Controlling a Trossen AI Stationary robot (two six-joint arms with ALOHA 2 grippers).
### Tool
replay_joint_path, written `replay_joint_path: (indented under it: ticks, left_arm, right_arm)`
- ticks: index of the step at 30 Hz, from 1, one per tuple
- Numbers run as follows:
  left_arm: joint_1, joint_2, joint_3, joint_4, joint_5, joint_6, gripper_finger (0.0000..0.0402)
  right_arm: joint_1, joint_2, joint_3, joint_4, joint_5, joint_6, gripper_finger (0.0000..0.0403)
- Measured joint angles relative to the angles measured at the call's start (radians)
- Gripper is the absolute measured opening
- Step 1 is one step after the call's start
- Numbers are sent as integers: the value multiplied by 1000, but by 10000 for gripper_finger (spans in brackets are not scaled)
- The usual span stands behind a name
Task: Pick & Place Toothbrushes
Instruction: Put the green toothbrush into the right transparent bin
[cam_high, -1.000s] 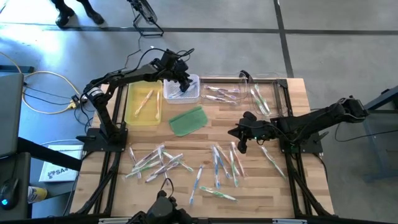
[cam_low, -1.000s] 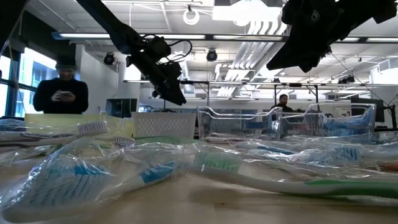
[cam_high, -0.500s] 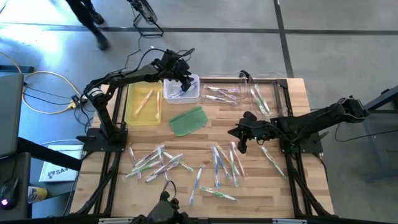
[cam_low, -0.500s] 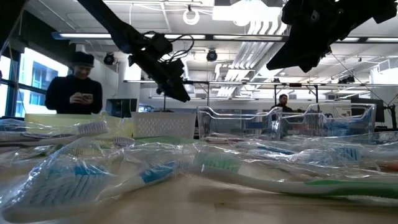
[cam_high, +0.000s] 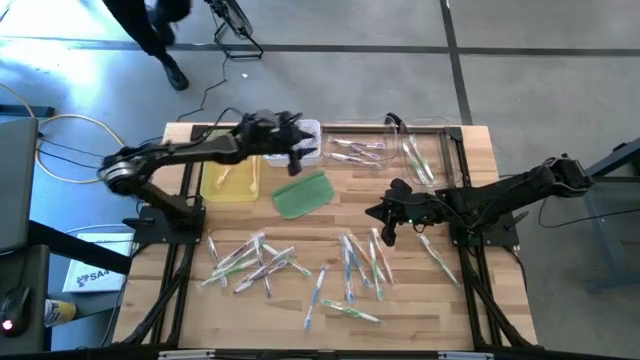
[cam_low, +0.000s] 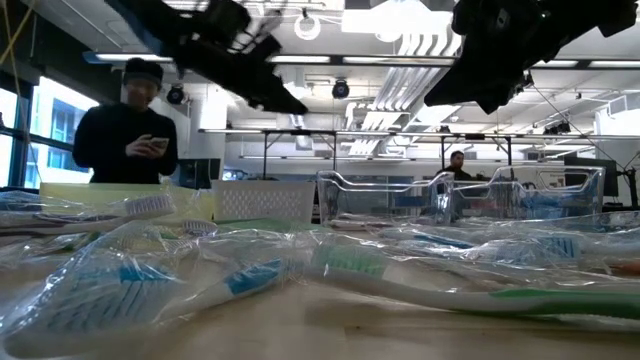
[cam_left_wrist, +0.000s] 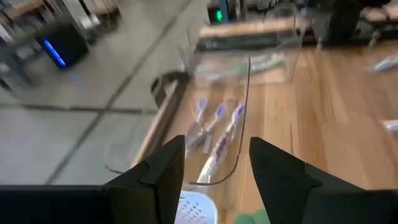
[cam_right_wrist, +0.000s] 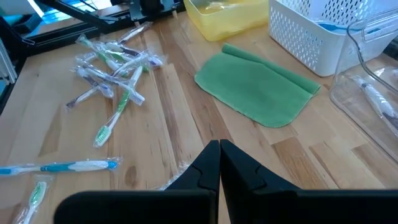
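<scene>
- We find the toothbrushes (cam_high: 250, 262) mostly loose on the bench (cam_high: 330, 215), in two scattered groups along the near half: one toward the near-left corner, another (cam_high: 360, 265) nearer the middle and right, many in clear wrappers.
- One toothbrush (cam_high: 438, 257) lies apart, close to the right edge.
- Along the far edge we note more already sorted: orange-handled ones in a yellow tray (cam_high: 212, 180), blue ones in a white basket (cam_right_wrist: 311, 28), and several in two clear bins (cam_high: 352, 150) toward the far-right corner.
- A green cloth (cam_high: 302, 194) lies flat just in front of the white basket, touching none of the loose toothbrushes.
- The left gripper (cam_high: 293, 160) hangs in the air above the white basket, over the far edge; its jaws stand apart and we see nothing between them in the left wrist view.
- The right gripper (cam_high: 384, 228) is over the middle of the bench, just beyond the right-hand scatter; its jaws are pressed together with nothing held.
- In the low view a person (cam_low: 135, 135) in dark clothing stands beyond the far-left corner, looking at a handheld device.
</scene>
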Motion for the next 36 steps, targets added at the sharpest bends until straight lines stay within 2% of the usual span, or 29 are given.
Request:
replay_joint_path:
  ticks: [10, 13, 17, 22, 27, 33, 36]
  left_arm:
    - [-64, -460, -399, 211, 1, 38, 175]
    - [-104, -572, -475, 250, 2, 63, 175]
    - [-140, -685, -510, 251, 4, 82, 175]
    - [-159, -760, -513, 218, 12, 83, 175]
    - [-157, -778, -513, 186, 13, 83, 175]
    - [-157, -778, -513, 128, 13, 83, 175]
    - [-157, -778, -513, 126, 13, 82, 175]
  right_arm:
    - [-3, 0, 0, 0, 20, -7, 3]
    - [-4, 0, 0, 1, 30, -8, 3]
    - [-12, 0, 0, 1, 29, -11, 3]
    - [-24, 0, 0, 1, 26, -15, 3]
    - [-24, 0, 0, -14, 12, 10, 3]
    - [-24, -7, 0, -154, -104, 219, 3]
    - [-6, -7, 16, -278, -100, 296, 3]
